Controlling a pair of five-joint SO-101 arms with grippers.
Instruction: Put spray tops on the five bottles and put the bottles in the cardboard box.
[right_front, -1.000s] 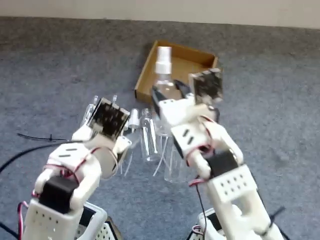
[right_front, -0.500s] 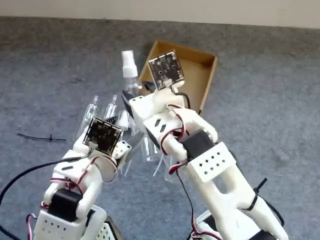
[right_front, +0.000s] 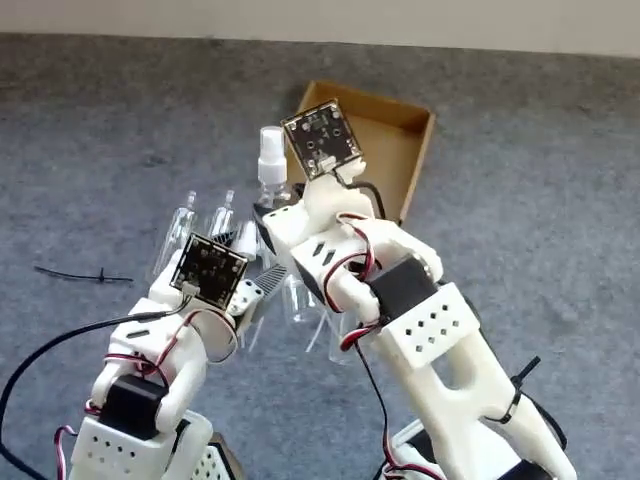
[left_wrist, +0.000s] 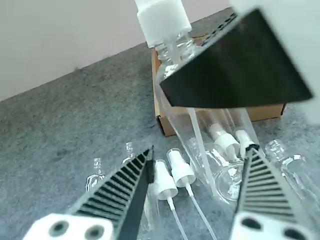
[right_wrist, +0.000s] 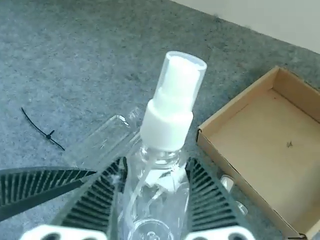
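1. Cardboard box is sitting open on the grey carpet, at about one o'clock from the middle of the high view, with its floor showing bare.
2. Right gripper is hanging at the box's eight o'clock side. Its jaws are clenching around a clear bottle just below the neck.
3. Left gripper is sitting at seven o'clock from that bottle, with its jaws spread wide and grasping nothing.
4. That bottle is staying outside the box, just beside its near left corner, and is wearing a white spray top. A thin tube is running down inside it.
5. Other clear, open-necked bottles are lying on the carpet beneath the two arms.
6. Loose white spray tops are lying among them, with thin tubes trailing.
7. Black cable tie is lying by itself at nine o'clock from the left gripper.
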